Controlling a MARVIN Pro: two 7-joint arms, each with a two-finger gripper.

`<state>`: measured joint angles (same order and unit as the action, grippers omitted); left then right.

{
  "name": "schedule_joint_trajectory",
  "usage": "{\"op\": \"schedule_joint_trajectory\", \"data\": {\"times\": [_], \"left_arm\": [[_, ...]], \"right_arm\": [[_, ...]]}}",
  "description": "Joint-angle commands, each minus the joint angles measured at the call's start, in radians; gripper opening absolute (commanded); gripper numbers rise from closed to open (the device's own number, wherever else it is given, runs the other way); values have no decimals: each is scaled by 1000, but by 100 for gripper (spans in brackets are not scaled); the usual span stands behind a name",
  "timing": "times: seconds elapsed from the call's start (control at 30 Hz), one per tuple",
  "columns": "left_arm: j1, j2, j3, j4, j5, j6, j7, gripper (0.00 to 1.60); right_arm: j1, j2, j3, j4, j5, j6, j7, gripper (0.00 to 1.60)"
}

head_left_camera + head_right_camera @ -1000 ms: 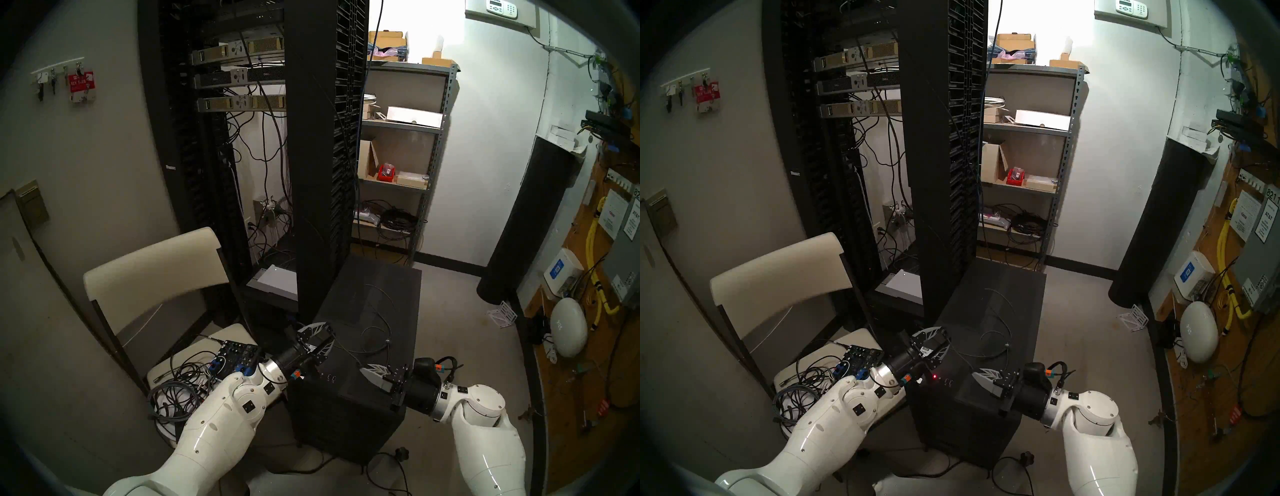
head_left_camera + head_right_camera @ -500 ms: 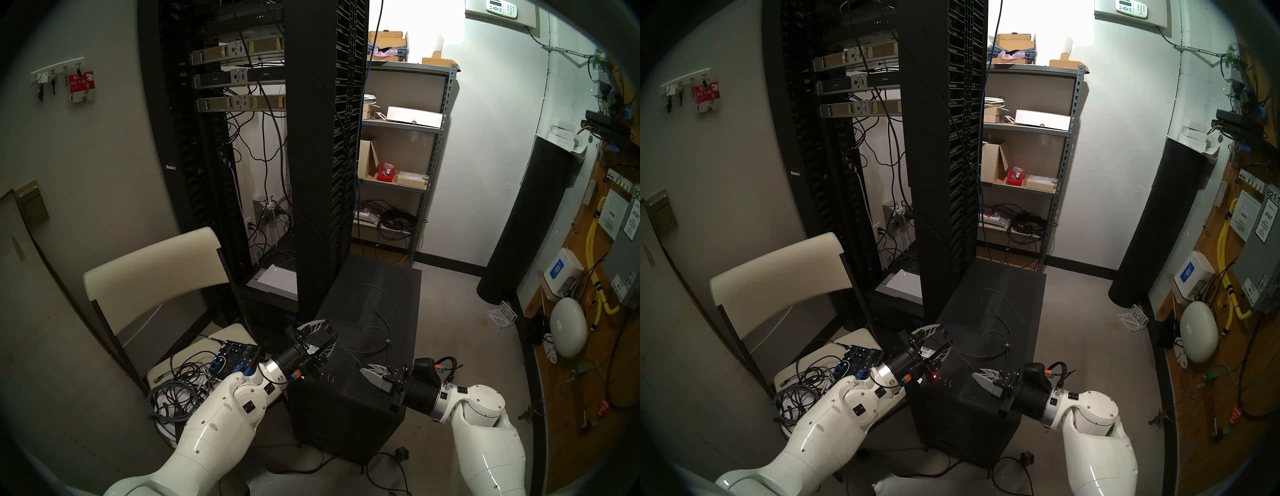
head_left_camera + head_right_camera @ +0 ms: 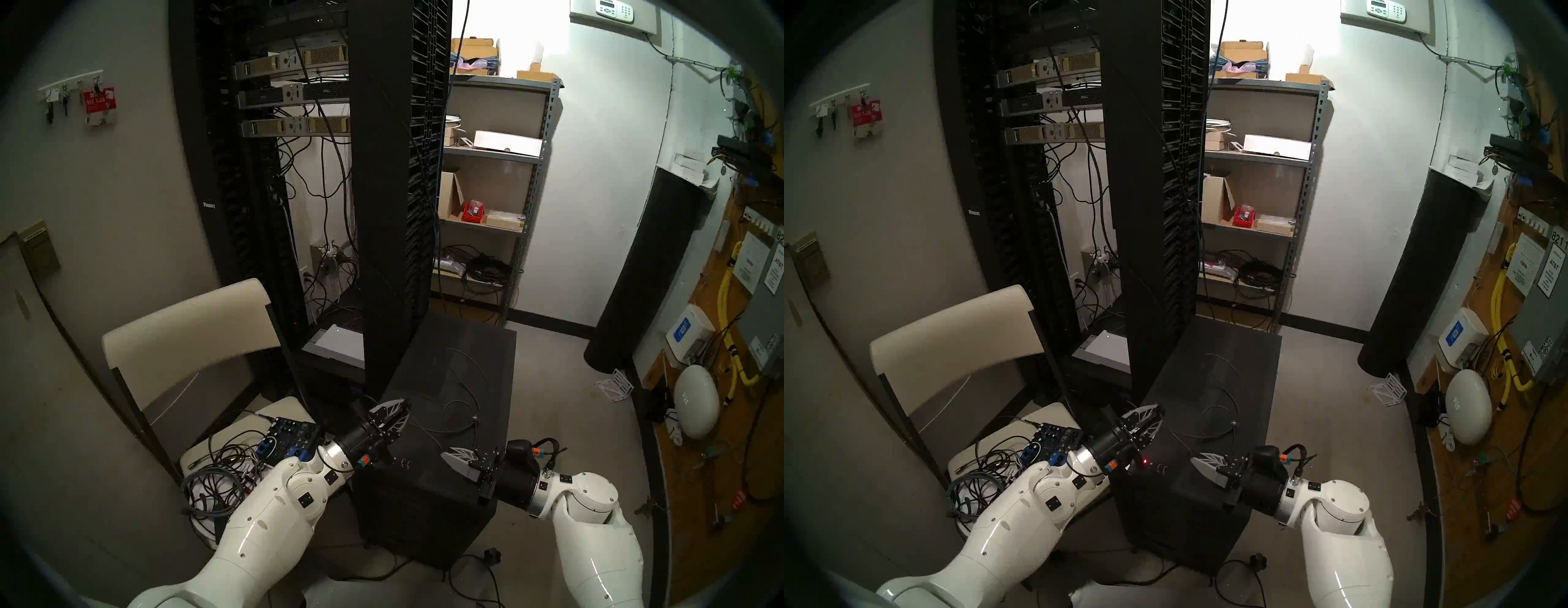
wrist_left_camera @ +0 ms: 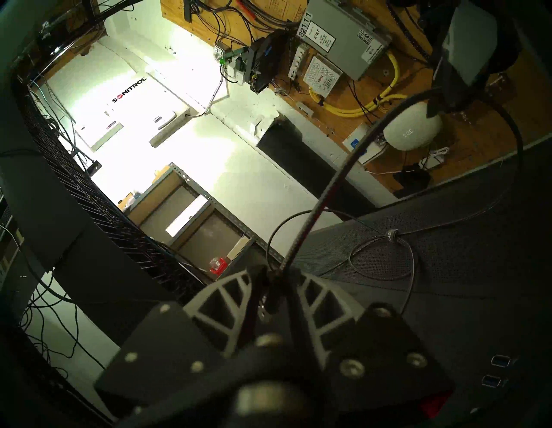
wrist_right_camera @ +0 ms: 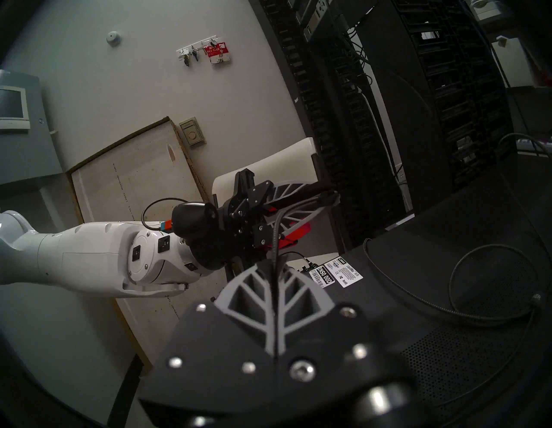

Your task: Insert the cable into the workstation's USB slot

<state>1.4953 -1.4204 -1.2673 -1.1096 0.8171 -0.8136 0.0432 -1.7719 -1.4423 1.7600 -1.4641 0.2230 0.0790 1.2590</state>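
Workstation (image 3: pixel 428 475) is the landmark. Both grippers hover over its top, near the front edge. Right gripper (image 3: pixel 446 454), front-right of the top: jaws pressed together, pinching the cable (image 5: pixel 490 316), which runs out between the fingertips. Left gripper (image 3: pixel 403 414), front-left of the top: fingers (image 4: pixel 227 294) nearly closed around the cable end; a dark plug-like piece sits between them, but whether they clamp it firmly I cannot tell. The rest of the cable lies in loose loops on the workstation's mesh top, with the small clip (image 4: pixel 392 233) mid-top. USB slot (image 4: pixel 501 360), one of a pair, is on the top at the front edge, between the two grippers, empty.

Risks, as a judgement: loose left grip lets the plug twist or drop; plug orientation is hidden, so it may meet the slot wrong way round; the taut stretch between the grippers could yank the plug off line; slack loops may snag.

Around: server rack (image 3: pixel 382 191) stands just behind-left of the workstation, close to the left gripper. Chair (image 3: pixel 191 339) with cord heap (image 3: pixel 216 479) and small mixer (image 3: pixel 292 437) to its left. Shelf (image 3: pixel 492 191) behind, well apart.
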Motion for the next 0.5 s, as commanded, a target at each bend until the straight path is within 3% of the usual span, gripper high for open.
{"op": "schedule_joint_trajectory", "data": {"times": [0.0, 0.07, 0.1, 0.13, 0.47], "left_arm": [[-1, 0, 4, -24, -5, -13, -2, 30], [-2, 0, 5, -22, -5, -17, -1, 20], [-2, 0, 5, -21, -9, -20, -2, 3], [-2, -1, 6, -20, -9, -21, -2, 0], [-1, 1, 7, -17, -60, -39, -47, 0]], "right_arm": [[9, -5, 2, -12, 5, 3, -3, 0], [9, -5, 2, -13, 5, 3, -3, 0], [9, -5, 3, -13, 5, 3, -3, 0], [10, -5, 3, -13, 5, 3, -3, 0], [15, -9, 8, -11, 15, -3, 3, 0]]}}
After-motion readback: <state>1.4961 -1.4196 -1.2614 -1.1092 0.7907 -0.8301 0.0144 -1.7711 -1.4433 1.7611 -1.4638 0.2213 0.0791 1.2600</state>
